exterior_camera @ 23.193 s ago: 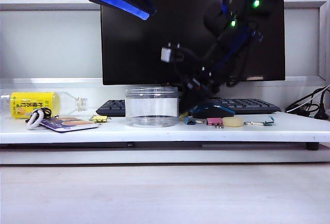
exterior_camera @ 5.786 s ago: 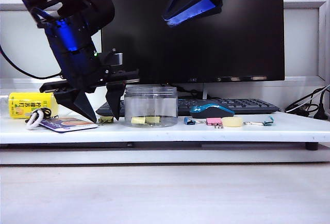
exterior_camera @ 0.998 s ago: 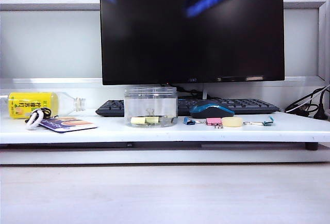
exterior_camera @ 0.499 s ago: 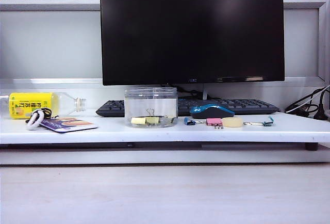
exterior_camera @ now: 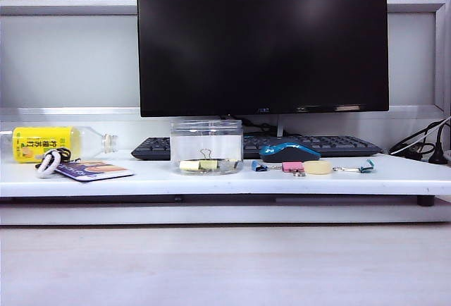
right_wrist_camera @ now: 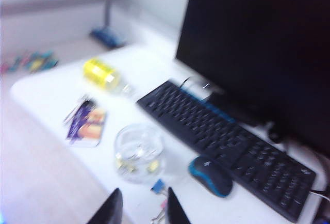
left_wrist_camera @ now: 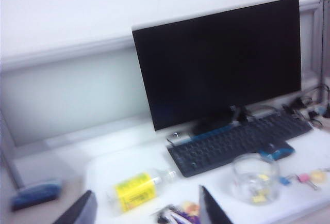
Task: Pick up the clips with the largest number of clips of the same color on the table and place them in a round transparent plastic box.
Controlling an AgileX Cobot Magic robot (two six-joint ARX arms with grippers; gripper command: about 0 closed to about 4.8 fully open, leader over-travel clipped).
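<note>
Both arms have lifted clear — left gripper [left_wrist_camera: 147, 211] fingers wide apart, right gripper [right_wrist_camera: 140, 208] part-open, both empty — since the clips [exterior_camera: 199, 165] lie inside the round transparent plastic box [exterior_camera: 206, 146].

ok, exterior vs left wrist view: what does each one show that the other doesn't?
Exterior only: the teal clip and no arm or gripper at all.

Left wrist only: the left gripper, jaws wide open and empty, high above the desk, plus a blue object off to the side beyond the bottle.

Both: monitor, keyboard, mouse, yellow-labelled bottle, pink clip, and the round transparent plastic box with pale-yellow clips inside.
</note>
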